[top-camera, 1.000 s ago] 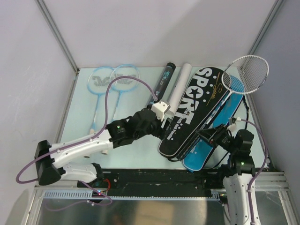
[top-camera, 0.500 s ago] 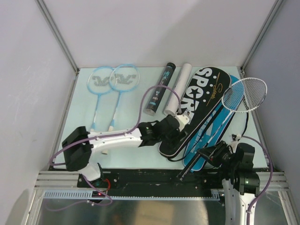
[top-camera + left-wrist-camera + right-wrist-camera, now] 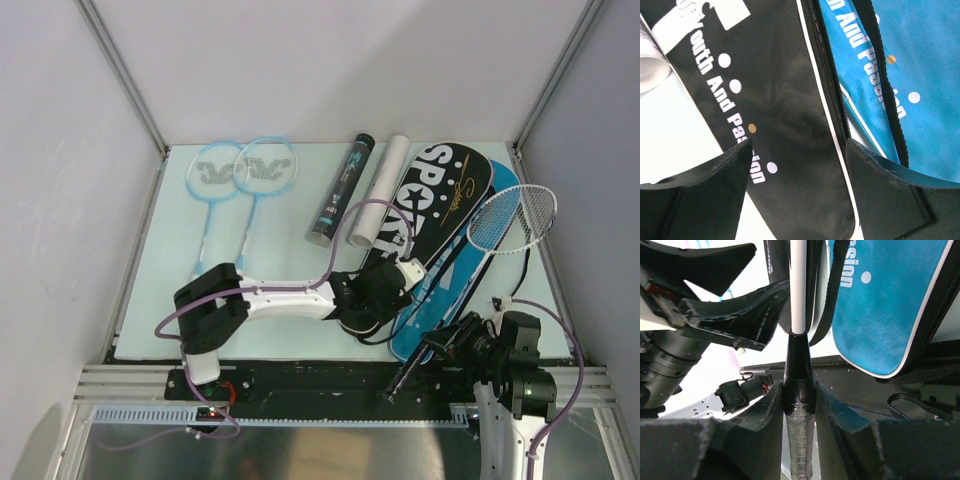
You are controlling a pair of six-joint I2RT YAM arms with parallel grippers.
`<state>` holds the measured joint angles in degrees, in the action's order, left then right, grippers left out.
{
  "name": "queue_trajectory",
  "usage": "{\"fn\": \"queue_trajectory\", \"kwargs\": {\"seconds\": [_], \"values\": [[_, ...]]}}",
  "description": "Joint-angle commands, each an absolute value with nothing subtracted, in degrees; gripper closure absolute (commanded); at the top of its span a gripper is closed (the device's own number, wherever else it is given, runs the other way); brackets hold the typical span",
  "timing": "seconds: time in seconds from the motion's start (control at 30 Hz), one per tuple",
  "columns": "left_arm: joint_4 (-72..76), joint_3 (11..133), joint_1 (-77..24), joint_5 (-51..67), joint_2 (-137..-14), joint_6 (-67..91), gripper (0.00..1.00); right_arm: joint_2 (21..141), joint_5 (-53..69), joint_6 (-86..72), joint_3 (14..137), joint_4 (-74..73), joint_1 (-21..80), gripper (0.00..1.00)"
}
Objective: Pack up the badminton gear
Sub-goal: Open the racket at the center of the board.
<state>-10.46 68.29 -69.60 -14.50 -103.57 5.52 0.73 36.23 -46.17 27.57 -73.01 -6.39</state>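
**Left arm crosses to the bag; right arm draws the racket back**

The black SPORT bag (image 3: 430,200) overlaps the blue bag (image 3: 440,312) at right. The silver-white racket (image 3: 513,217) has slid nearer, its head now by the blue bag's far right edge, with the right gripper (image 3: 799,390) clamped on its handle. The left gripper (image 3: 797,150) has left the white tube (image 3: 380,190) and hovers, jaws apart, over the black bag's near zipper end. It is likely about to open the bag for packing.

Blue rackets (image 3: 216,170), tubes (image 3: 338,195), bags (image 3: 440,190) on table (image 3: 170,280)

The black bag (image 3: 440,195) hides part of the blue bag (image 3: 425,335) beneath it.
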Motion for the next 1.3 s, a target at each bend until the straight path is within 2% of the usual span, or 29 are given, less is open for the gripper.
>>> {"fn": "queue_trajectory", "kwargs": {"seconds": [0.0, 0.27, 0.4, 0.47, 0.53, 0.6, 0.67, 1.0, 1.27], "values": [[-7.06, 70.71, -71.17, -17.82, -105.7, 2.98, 0.22, -5.03, 35.06, -43.49, 29.61, -75.47, -6.59, 1.0], [-6.92, 71.53, -71.63, -20.59, -108.86, 1.86, 0.29, -5.25, 34.61, -43.27, 30.14, -75.64, -6.59, 1.0], [-6.9, 72.45, -71.62, -20.52, -110.24, 1.54, 0.37, -5.23, 34.03, -43.36, 30.79, -75.82, -6.59, 1.0], [-6.87, 72.69, -71.63, -20.16, -110.46, 1.55, 0.48, -5.2, 33.82, -43.47, 30.9, -75.8, -6.59, 1.0], [-6.86, 72.71, -71.63, -20.64, -109.93, 1.95, 0.72, -5.25, 33.57, -43.45, 30.93, -75.81, -6.59, 1.0], [-7.01, 72.65, -71.59, -21.02, -108.36, 2.35, 0.9, -5.22, 33.18, -43.32, 30.94, -76.02, -6.59, 1.0], [-7.69, 72.87, -71.25, -20.18, -106.28, 3.31, 0.97, -5.13, 32.86, -43.09, 30.94, -76.09, -6.59, 1.0], [-8.72, 72.4, -64.55, -6.58, -97.76, 16.88, 1.0, -2.76, 35.24, -43.35, 30.23, -72.35, -6.59, 1.0], [-8.19, 71.82, -63.28, -4.46, -95.53, 20.29, 1.0, -1.0, 39.78, -45.34, 29.18, -68.96, -6.59, 1.0]]}}
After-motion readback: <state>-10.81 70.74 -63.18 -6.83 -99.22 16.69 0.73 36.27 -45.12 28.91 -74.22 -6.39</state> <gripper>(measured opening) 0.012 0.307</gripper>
